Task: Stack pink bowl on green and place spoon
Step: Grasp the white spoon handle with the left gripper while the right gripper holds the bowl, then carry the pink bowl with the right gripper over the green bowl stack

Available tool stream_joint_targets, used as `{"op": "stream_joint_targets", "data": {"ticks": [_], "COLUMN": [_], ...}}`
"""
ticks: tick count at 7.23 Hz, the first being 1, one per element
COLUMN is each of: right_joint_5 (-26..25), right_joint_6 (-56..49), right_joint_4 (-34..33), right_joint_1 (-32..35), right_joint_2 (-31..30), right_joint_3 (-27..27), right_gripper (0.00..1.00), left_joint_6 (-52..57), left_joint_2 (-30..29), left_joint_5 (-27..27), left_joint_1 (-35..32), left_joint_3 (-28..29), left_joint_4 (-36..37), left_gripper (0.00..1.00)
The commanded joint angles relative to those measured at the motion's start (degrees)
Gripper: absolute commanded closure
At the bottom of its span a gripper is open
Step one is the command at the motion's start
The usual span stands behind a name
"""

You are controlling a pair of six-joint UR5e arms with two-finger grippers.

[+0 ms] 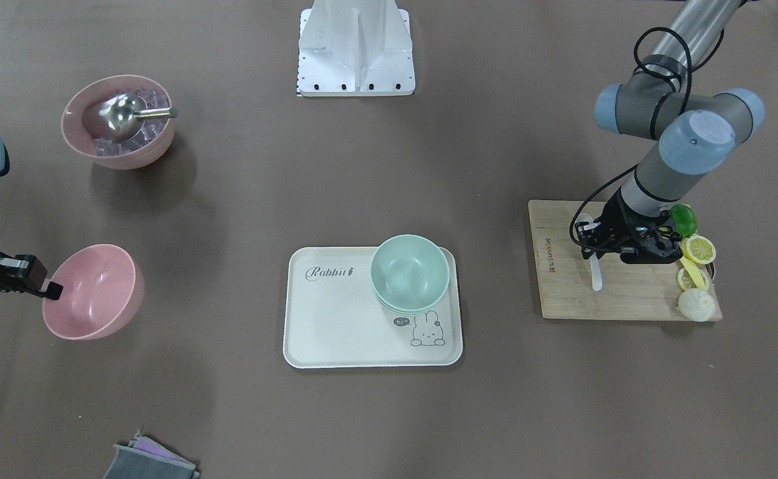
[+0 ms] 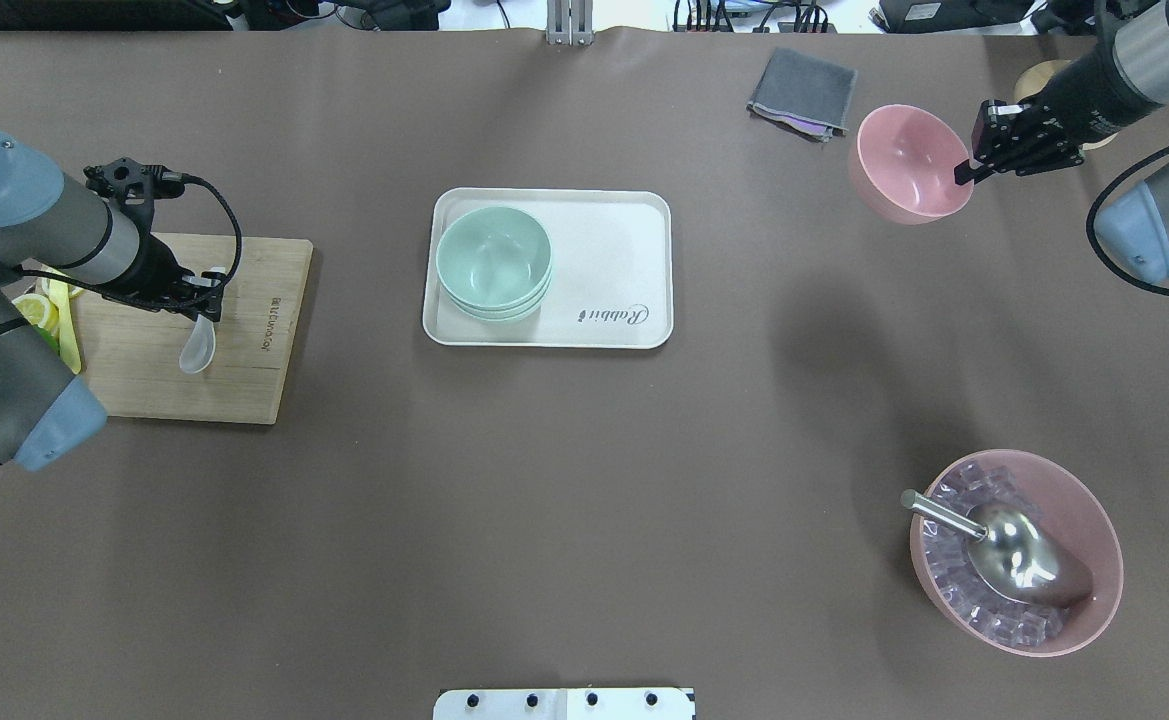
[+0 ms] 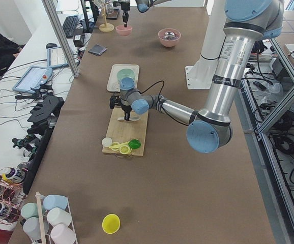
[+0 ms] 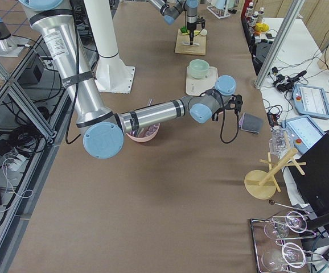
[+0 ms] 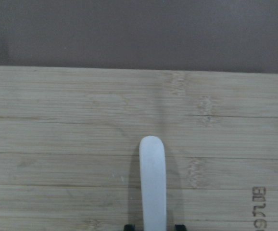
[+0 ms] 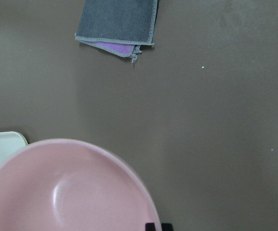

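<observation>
A stack of green bowls (image 1: 410, 273) (image 2: 494, 262) stands on a white tray (image 1: 335, 332) (image 2: 614, 240) at mid-table. My right gripper (image 1: 52, 289) (image 2: 964, 172) is shut on the rim of the empty pink bowl (image 1: 96, 293) (image 2: 904, 160), which hangs tilted; the rim shows in the right wrist view (image 6: 67, 192). My left gripper (image 1: 595, 251) (image 2: 209, 300) is over the wooden cutting board (image 1: 568, 293) (image 2: 244, 380), closing on a white spoon (image 1: 596, 274) (image 2: 196, 348) (image 5: 153, 183) that points away from it.
A second pink bowl (image 1: 119, 123) (image 2: 1014, 555) holds ice cubes and a metal scoop. A grey cloth (image 1: 149, 462) (image 2: 802, 92) (image 6: 117, 24) lies near the empty pink bowl. Lemon slices and a lime (image 1: 679, 221) sit on the board's end. The robot base (image 1: 355, 53) is behind the tray.
</observation>
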Motion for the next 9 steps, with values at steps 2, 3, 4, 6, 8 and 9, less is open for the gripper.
{"op": "stream_joint_targets", "data": {"ticks": [2,3,4,6,8,9], "right_joint_5": [0.00,-0.17,-0.96,-12.50,-20.81,-20.92], "right_joint_6": [1.92,4.54,10.83,21.12,27.74,28.47], "right_joint_4": [0.09,0.09,0.17,0.18,0.09,0.09], "right_joint_1": [0.00,-1.05,-3.75,-13.83,-21.33,-22.58], "right_joint_2": [0.70,2.88,6.21,13.33,19.22,20.73], "right_joint_3": [0.89,1.24,1.68,1.95,1.34,1.25], "right_gripper": [1.00,1.00,1.00,1.00,1.00,1.00], "left_joint_6": [-0.15,-0.06,0.37,0.38,0.47,0.47], "left_joint_2": [2.58,2.32,2.23,1.96,1.96,1.96], "left_joint_5": [-4.20,-4.75,-4.93,-5.02,-4.93,-4.85], "left_joint_1": [-0.94,-1.73,-2.87,-3.84,-4.11,-4.20], "left_joint_3": [-10.96,-15.54,-16.20,-16.03,-15.59,-15.59], "left_joint_4": [6.27,10.94,11.16,10.99,10.81,10.72], "left_gripper": [1.00,1.00,1.00,1.00,1.00,1.00]}}
